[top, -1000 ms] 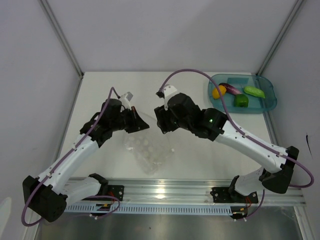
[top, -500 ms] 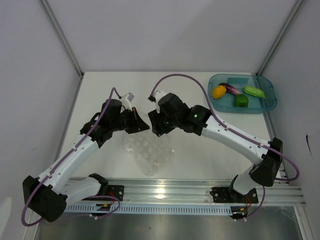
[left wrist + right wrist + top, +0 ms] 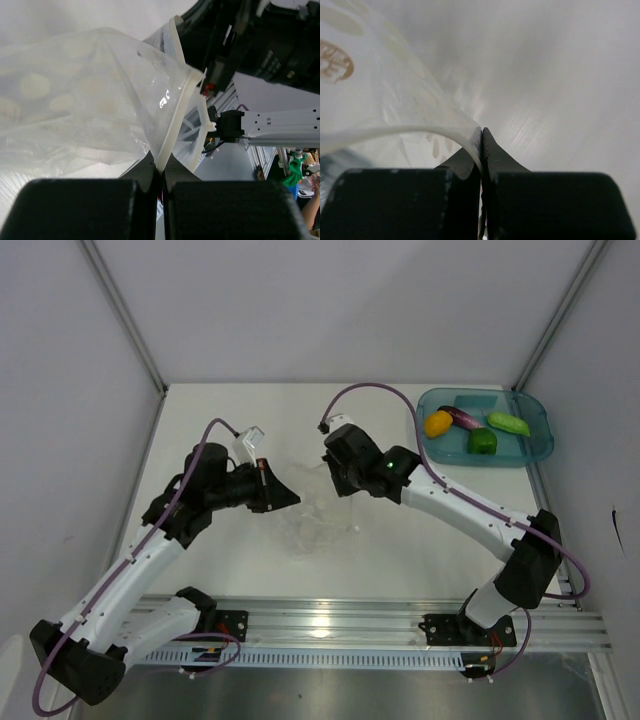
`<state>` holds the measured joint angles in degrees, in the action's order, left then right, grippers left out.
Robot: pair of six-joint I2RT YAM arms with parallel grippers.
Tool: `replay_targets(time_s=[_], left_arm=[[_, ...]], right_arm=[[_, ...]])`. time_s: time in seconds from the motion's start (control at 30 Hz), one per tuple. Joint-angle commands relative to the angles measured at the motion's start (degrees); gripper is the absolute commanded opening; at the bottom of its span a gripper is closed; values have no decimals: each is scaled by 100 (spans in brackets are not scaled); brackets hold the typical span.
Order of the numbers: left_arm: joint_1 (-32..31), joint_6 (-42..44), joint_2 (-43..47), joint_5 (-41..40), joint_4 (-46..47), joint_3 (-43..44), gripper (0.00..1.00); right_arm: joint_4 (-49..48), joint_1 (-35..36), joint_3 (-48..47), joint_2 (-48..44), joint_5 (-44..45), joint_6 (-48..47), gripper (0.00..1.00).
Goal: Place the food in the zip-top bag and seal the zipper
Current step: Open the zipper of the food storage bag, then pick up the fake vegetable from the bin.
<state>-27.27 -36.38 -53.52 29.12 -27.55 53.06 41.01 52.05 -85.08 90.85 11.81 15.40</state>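
The clear zip-top bag [image 3: 315, 522] hangs crumpled between my two grippers at mid-table. My left gripper [image 3: 287, 498] is shut on its zipper [image 3: 178, 114] strip, with the pale strip running out from between the fingertips of the left gripper [image 3: 159, 167]. At the opposite lip, my right gripper [image 3: 335, 483] is also shut on the zipper [image 3: 410, 132], pinched at the tips of the right gripper [image 3: 481, 133]. The food lies in the teal tray [image 3: 537, 445]: an orange fruit [image 3: 437, 424], a purple eggplant [image 3: 463, 418], a light-green piece [image 3: 508, 423] and a dark-green pepper [image 3: 482, 441].
The tray stands at the back right corner, near the table's right edge. A metal rail [image 3: 330, 625] runs along the near edge between the arm bases. Grey walls close in the left, right and back sides.
My right gripper went from open to shut on the bag's rim and drew back to the right. The left arm shifted a little, and the bag bunched up between the grippers.
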Motion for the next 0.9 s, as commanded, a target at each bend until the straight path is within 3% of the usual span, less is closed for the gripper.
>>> replay_targets(time_s=[0.0,0.2,0.37,0.4,0.43,0.53,0.77,0.83,0.87], left_arm=[[-33,158,201,278,66,232,1],[-24,166,298,357,13,126,1],[-24,8,0,296,215,134,1],[-24,-44,-97,252,198,196,1],[-24,-71,-193,173,189,283,1],[-24,-150,-597,-38,250,416,1],[28,-247,-1327,-240,654,731,1],[28,-238,-1503,-267,698,811,1],[28,-238,-1547,-267,733,838,1]], right_arm=[[223,-299,-202,-129,1174,-98,0],[91,-775,88,20,823,-186,0],[-199,-925,18,284,-73,-301,4],[-243,-934,-35,310,-222,-283,9],[-295,-969,-87,328,-476,-239,27],[-314,-978,-342,320,-706,-195,55],[-15,-1021,-958,-232,-927,-81,75],[-50,-1100,-1011,-462,-743,-2,91],[-50,-1205,-1054,-541,-733,59,93]])
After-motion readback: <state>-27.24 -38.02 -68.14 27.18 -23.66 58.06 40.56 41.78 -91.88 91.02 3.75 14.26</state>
